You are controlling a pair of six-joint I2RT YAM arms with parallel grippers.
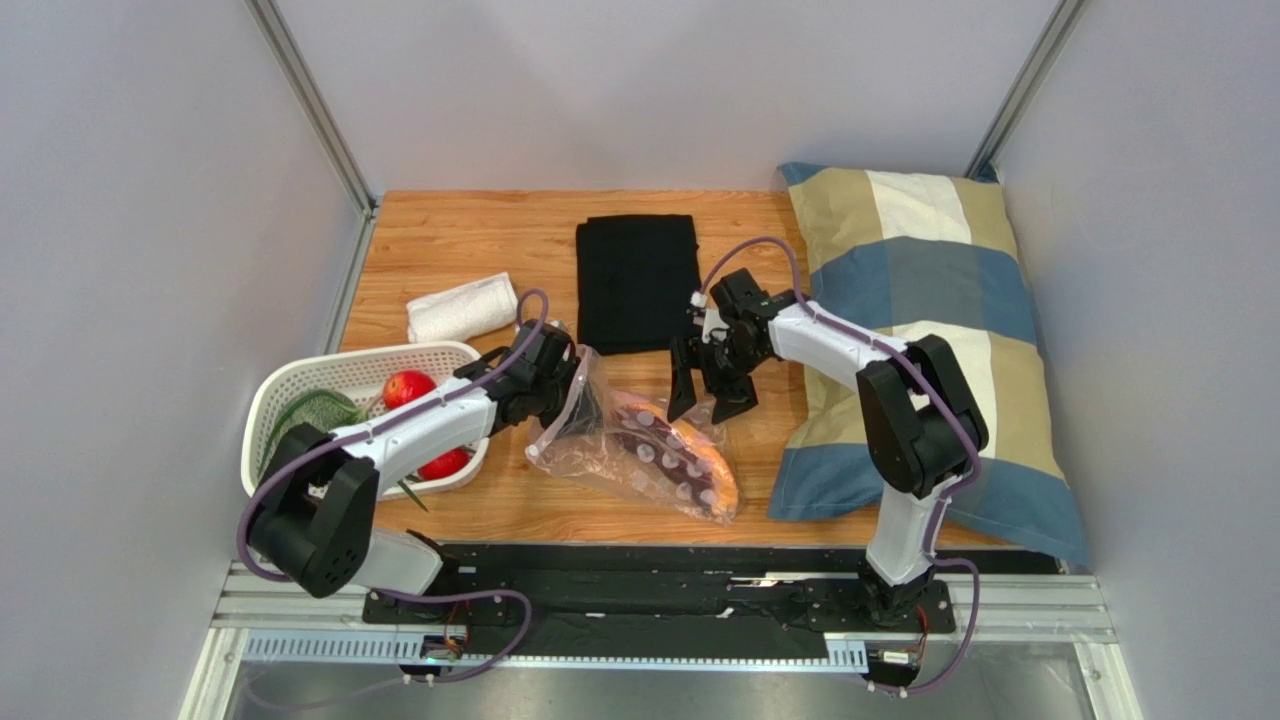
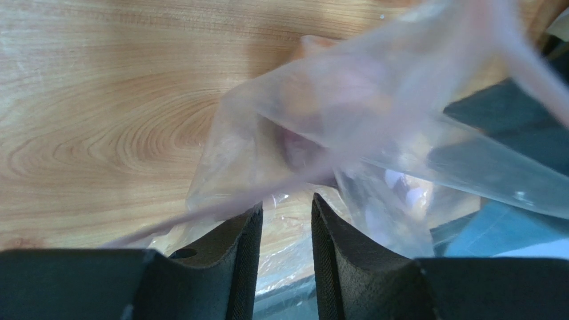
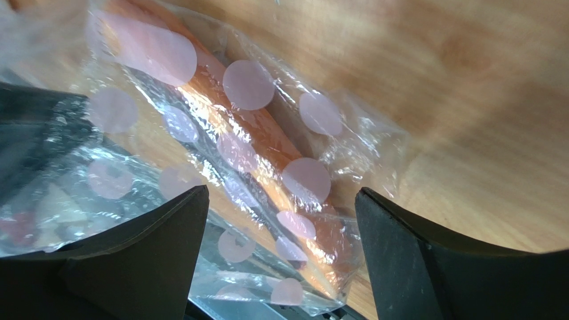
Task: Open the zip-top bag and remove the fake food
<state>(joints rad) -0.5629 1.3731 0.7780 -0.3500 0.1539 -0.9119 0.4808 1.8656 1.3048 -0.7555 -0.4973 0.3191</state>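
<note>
While red fruits (image 1: 403, 389) and green bunch (image 1: 311, 413) sit in the basket (image 1: 286, 393), top view has the orange piece (image 1: 703, 465) inside the zip-top bag (image 1: 624, 447), between the arms. Left wrist: left gripper (image 2: 286, 203) jaws narrowly apart at the film, can't tell if gripping. Right wrist: right gripper (image 3: 280, 192) wide open over that last piece.

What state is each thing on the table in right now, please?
zip-top bag: on the table, mouth unclear.
orange toy piece: inside the bag.
red toy fruits: in the white basket.
green leafy bunch: in the basket.
left gripper: slightly open at the bag.
right gripper: wide open above the bag.
black cloth: folded.
white towel: rolled.
</note>
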